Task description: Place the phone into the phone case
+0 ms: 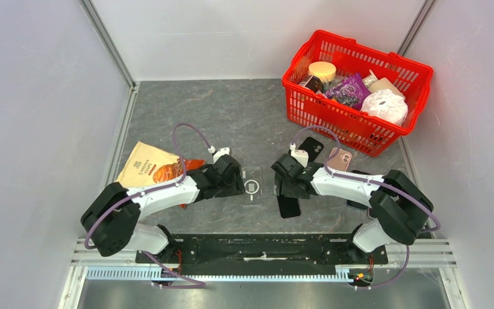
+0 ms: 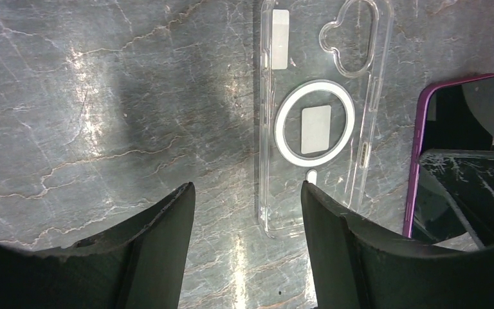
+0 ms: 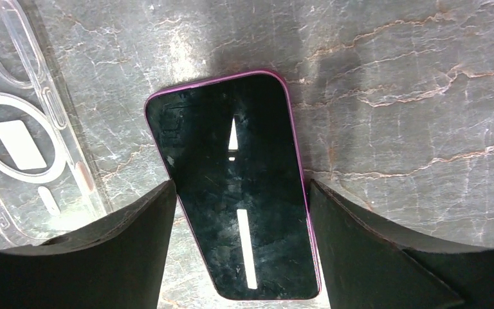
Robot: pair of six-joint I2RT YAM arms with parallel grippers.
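**A:** What sits around your work?

**B:** You have a grey, stone-patterned counter (image 1: pixel 231 109). At its far right corner stands a red basket (image 1: pixel 334 125), heaped with packets and tubs. A chip bag (image 1: pixel 151 167) lies flat on the left, partly under your left arm. Between the basket and your right arm lie a black piece (image 1: pixel 310 147) and a pink piece (image 1: pixel 341 159), both phone-shaped.

**A:** And the task's things?

**B:** The phone (image 3: pixel 231 109), purple-rimmed and screen up, lies flat at the centre of the counter. The clear phone case (image 2: pixel 321 116) lies just to its left. They sit side by side, with a bare strip of counter between them.

**A:** The jaws?

**B:** Your right gripper (image 3: pixel 239 187) has its jaws either side of the phone, spread to about its width, with the fingers right at its long edges. Whether they press on it I cannot tell. Your left gripper (image 2: pixel 246 193) has its jaws wide, with counter and part of the case between them. In its own view one finger covers the case's near corner, and contact there is unclear.
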